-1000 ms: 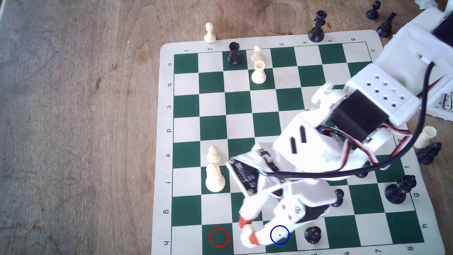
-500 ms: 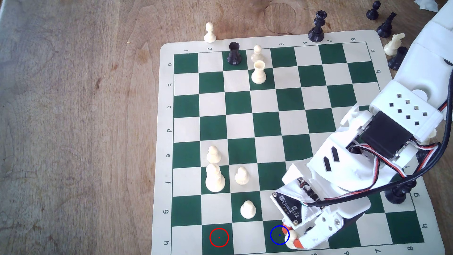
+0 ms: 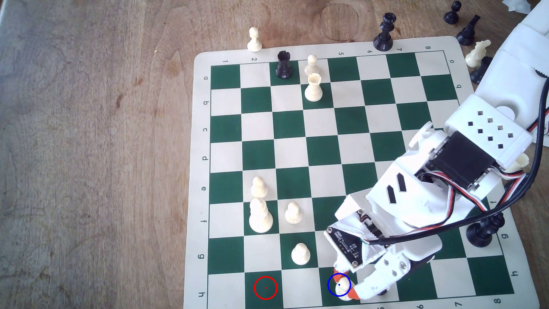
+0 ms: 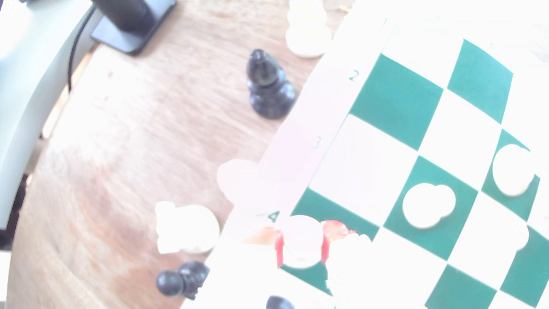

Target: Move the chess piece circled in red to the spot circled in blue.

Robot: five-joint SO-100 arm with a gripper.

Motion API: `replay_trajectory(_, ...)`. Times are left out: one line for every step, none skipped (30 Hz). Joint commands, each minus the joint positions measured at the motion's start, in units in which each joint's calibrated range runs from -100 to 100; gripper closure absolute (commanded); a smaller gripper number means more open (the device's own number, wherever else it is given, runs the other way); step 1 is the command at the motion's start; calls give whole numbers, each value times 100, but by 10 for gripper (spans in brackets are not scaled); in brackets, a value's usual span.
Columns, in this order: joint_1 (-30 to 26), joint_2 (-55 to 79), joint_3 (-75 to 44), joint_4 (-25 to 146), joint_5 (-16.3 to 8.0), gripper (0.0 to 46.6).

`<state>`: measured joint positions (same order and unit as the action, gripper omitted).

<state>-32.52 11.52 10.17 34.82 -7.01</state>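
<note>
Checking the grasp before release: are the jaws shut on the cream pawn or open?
Shut on it: the orange pads press both sides of the cream pawn over the blue ring.

A wooden tabletop (image 3: 98, 154) fills the scene, pale brown with streaky grain and darker blotches. There's a faint ring mark (image 3: 338, 22) in the wood near the far edge in the exterior view. Bright light washes everything; the wrist view is badly overexposed and blurred. In it, a dark flat stand (image 4: 130, 29) with a thin cable sits at the table's edge, beside a pale grey surface (image 4: 20, 98).
</note>
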Motion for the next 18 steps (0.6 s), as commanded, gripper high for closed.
replay_trajectory(73,-142,-183,-108,29,464)
replay_trajectory(81,-125,-164,-108,29,464)
replay_trajectory(81,-99,-155,-108,29,464)
replay_trajectory(81,-74,-155,-108,29,464)
replay_trajectory(88,-6,-155,-157,24,464)
replay_trajectory(96,28,-164,-173,24,464)
replay_trajectory(104,70,-192,-181,24,464)
replay_trajectory(112,104,-210,-198,29,464)
replay_trajectory(127,172,-237,-222,34,464)
replay_trajectory(127,198,-246,-231,34,464)
replay_trajectory(135,215,-255,-231,34,464)
replay_trajectory(135,223,-255,-239,34,464)
replay_trajectory(135,232,-255,-239,34,464)
replay_trajectory(135,240,-255,-255,34,464)
replay_trajectory(135,249,-255,-263,34,463)
replay_trajectory(143,257,-264,-272,34,462)
replay_trajectory(143,274,-282,-272,34,462)
replay_trajectory(143,291,-291,-272,34,462)
